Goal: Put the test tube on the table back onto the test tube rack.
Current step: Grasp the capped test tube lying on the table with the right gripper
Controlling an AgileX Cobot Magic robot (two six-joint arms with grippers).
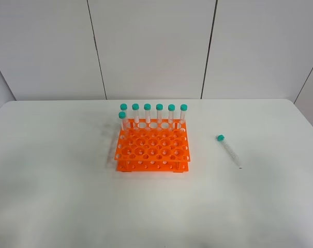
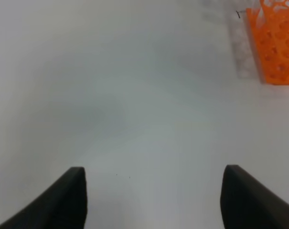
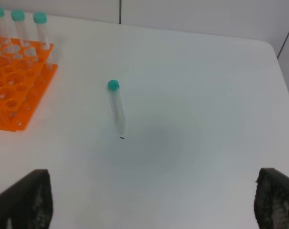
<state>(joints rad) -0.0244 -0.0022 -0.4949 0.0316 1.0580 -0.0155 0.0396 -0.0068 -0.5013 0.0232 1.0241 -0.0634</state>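
A slim clear test tube (image 1: 228, 150) with a teal cap lies flat on the white table (image 1: 53, 170), to the right of the orange test tube rack (image 1: 152, 148). The rack holds several upright teal-capped tubes (image 1: 159, 114) along its far row and left side. In the right wrist view the lying test tube (image 3: 116, 109) is ahead of my right gripper (image 3: 151, 202), which is open and empty, and the rack (image 3: 15, 86) is off to one side. My left gripper (image 2: 154, 198) is open over bare table, with a corner of the rack (image 2: 275, 43) ahead. Neither arm shows in the exterior high view.
White wall panels (image 1: 151, 46) stand behind the table's far edge. The table's rounded right corner (image 3: 271, 45) lies beyond the lying tube.
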